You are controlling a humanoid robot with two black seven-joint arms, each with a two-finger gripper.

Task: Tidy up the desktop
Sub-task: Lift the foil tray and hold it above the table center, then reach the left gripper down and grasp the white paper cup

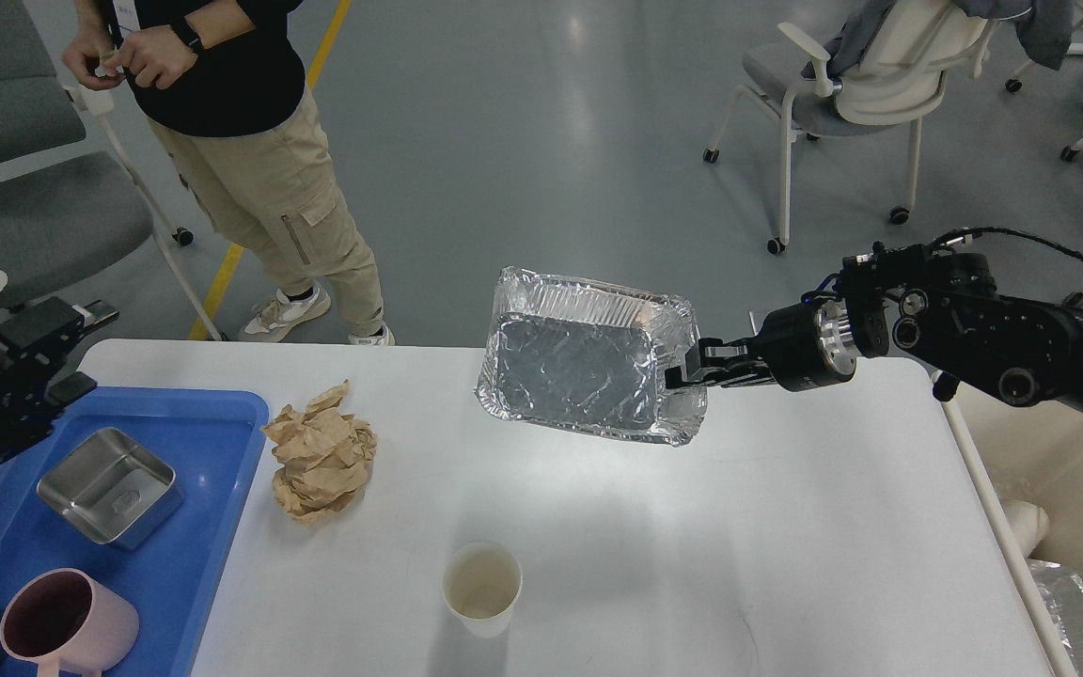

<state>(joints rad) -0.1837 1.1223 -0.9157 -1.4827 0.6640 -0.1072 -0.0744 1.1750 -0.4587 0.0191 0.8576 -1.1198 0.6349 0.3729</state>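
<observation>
The white desktop [739, 527] fills the lower view. My right gripper [684, 376] is shut on the right rim of a silver foil tray [579, 367]. It holds the tray tilted in the air above the desktop's far middle. A crumpled brown paper ball [321, 461] and an open paper cup [482, 588] rest on the desktop. My left gripper [81, 348] is open and empty beyond the desktop's far left corner, above the back of a blue tray [194, 536].
The blue tray holds a steel container [109, 484] and a pink mug [67, 621]. A cream bin [1068, 470] with another foil tray [1082, 616] stands at the right edge. A person [241, 141] stands beyond the far left; office chairs [861, 85] are behind.
</observation>
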